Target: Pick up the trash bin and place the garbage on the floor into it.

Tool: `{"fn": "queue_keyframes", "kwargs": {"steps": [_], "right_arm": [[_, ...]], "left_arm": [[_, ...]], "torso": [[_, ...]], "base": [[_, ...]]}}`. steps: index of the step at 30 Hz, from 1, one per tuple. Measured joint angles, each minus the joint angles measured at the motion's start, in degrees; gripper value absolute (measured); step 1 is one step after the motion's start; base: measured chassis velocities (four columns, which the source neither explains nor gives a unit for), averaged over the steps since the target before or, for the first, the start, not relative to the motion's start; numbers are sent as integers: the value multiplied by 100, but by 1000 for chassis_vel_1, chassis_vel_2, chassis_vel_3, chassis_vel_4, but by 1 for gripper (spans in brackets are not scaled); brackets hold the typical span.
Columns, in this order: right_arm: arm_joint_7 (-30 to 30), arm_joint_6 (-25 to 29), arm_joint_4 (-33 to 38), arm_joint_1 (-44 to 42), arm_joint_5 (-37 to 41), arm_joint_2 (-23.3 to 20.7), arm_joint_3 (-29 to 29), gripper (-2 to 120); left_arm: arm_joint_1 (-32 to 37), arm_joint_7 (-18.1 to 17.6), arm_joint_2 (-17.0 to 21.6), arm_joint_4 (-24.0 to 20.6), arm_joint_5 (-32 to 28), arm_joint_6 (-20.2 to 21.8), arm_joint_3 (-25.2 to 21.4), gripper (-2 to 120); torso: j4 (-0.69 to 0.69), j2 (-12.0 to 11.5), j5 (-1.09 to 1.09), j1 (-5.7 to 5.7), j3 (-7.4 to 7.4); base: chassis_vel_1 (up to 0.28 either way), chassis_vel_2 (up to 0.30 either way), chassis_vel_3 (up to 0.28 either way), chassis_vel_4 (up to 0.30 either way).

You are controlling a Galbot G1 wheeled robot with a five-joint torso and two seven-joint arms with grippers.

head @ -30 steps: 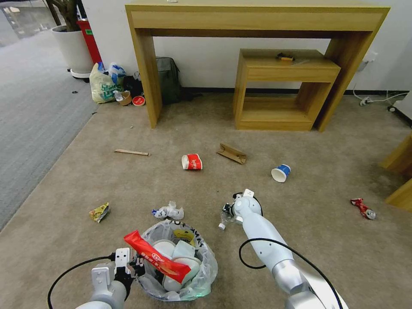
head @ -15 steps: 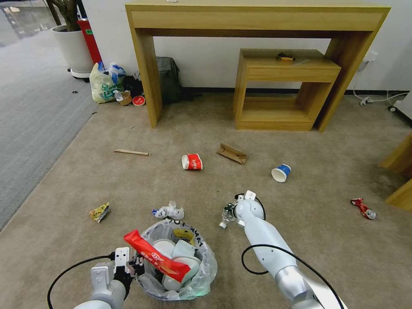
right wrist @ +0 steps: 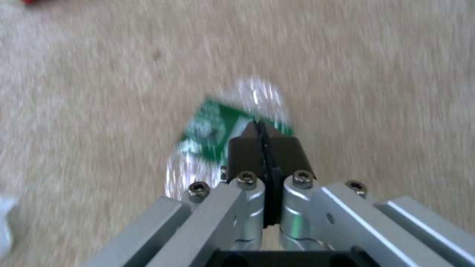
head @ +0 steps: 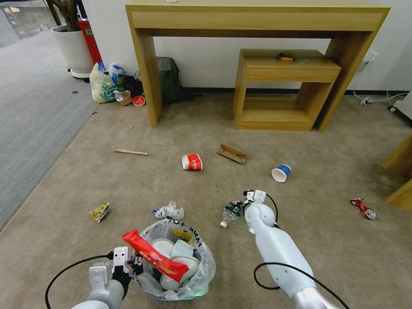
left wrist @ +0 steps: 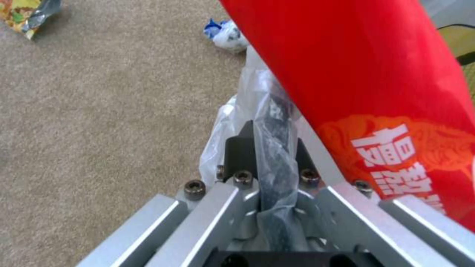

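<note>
Head view high over floor [head: 128, 180], wrist views close, sharing carpet

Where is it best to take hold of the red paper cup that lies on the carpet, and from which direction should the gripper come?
Probably at the open rim. The red paper cup lies on its side on the floor, white mouth turned to the robot's left, with bare carpet all round. Come from above, one finger inside the mouth and one outside, pinching the top wall.

bagged trash bin [head: 174, 268] upright, garbage [head: 192, 162] scattered
</note>
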Motion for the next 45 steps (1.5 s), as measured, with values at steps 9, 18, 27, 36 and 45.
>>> {"fn": "queue_keyframes", "kwargs": {"steps": [9,18,27,36,45], "right_arm": [[-80,-165,461,-643,3,-260,79,29],[-1584,673,-137,-703,-880,-335,227,62],[-2599,1174,-914,-465,-1093,-240,266,98],[-3511,1543,-1393,-298,-1358,-159,268,100],[-3852,1720,-1877,54,-1384,-24,269,100]], "left_arm": [[8,17,6,-21,3,-2,7,0],[23,57,-15,-14,57,13,27,0],[31,66,-15,-12,78,29,14,0],[32,77,-25,15,94,25,11,0],[32,99,-29,27,119,25,17,0]], "torso": [[0,0,0,0,0],[0,0,1,0,0],[0,0,0,0,0],[0,0,0,0,0],[1,0,0,0,0]], "base": [[0,0,0,0],[0,0,0,0],[0,0,0,0],[0,0,0,0],[0,0,0,0]]}}
